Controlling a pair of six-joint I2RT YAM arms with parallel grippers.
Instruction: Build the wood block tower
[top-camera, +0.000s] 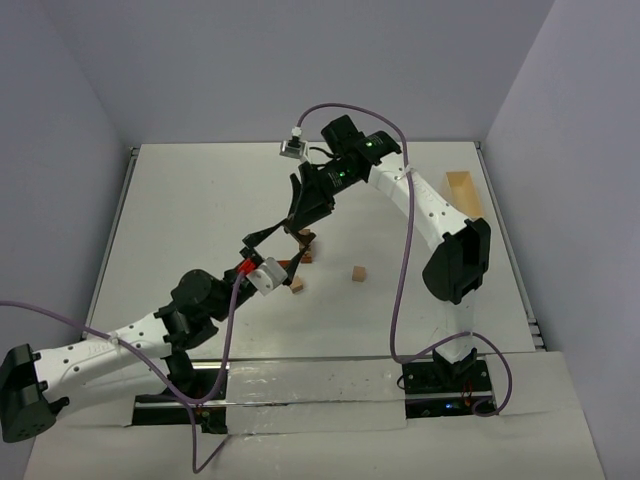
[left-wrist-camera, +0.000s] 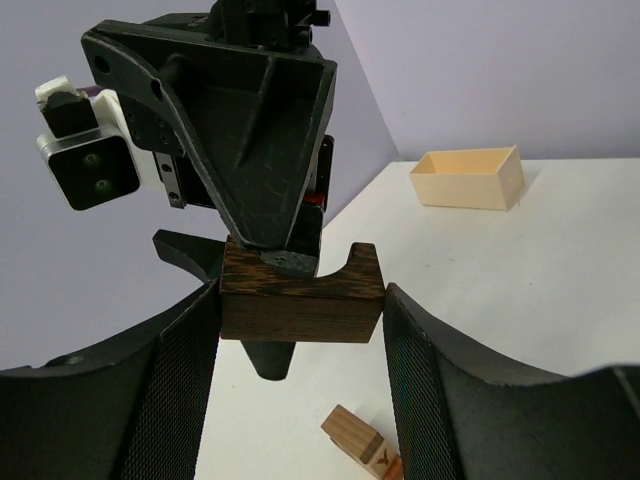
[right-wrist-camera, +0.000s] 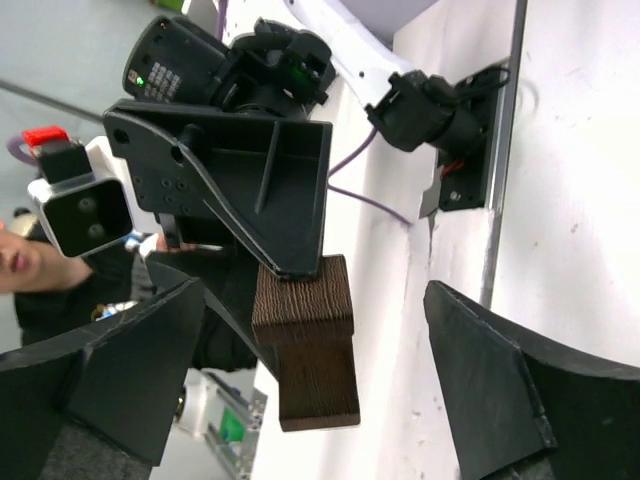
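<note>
Grasping the dark arch block (left-wrist-camera: 300, 300) end to end in the left gripper (left-wrist-camera: 302, 320), aloft over the tabletop (top-camera: 200, 220); long axis crosswise between the fingers, hollow facing the right gripper (right-wrist-camera: 315, 295). Spread wide there, gripping nothing. Below and a little nearer, probably the start of the wood block tower (left-wrist-camera: 357, 445), half hidden by the arms from above. Calls for lowering with the left arm, nearer to it, hollow turned downward first.
</note>
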